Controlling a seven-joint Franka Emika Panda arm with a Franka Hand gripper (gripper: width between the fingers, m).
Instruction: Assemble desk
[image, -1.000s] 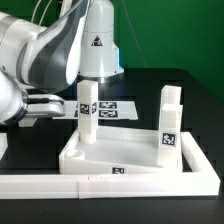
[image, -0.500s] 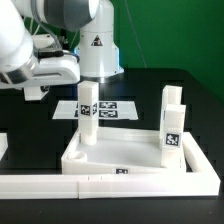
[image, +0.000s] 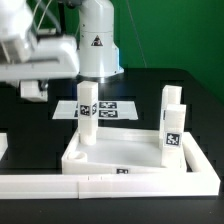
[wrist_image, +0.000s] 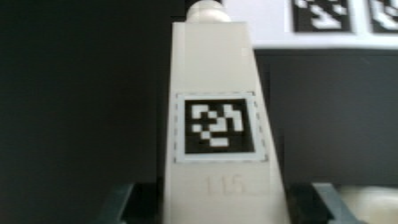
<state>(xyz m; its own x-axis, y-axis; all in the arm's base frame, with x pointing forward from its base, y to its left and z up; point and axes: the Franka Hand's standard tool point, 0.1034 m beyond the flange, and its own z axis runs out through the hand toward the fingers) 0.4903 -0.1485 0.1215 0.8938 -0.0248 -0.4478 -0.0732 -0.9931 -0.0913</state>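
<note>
White leg (wrist_image: 214, 110) is held up, gripped between fingers (wrist_image: 128, 203).

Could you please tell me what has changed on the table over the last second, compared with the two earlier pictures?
The arm has swung up, so it now sits higher in the exterior view. The wrist view shows a white leg between the gripper's fingers. The desk top and the three legs standing in it have shifted slightly to the right, and the marker board behind them is unchanged.
</note>
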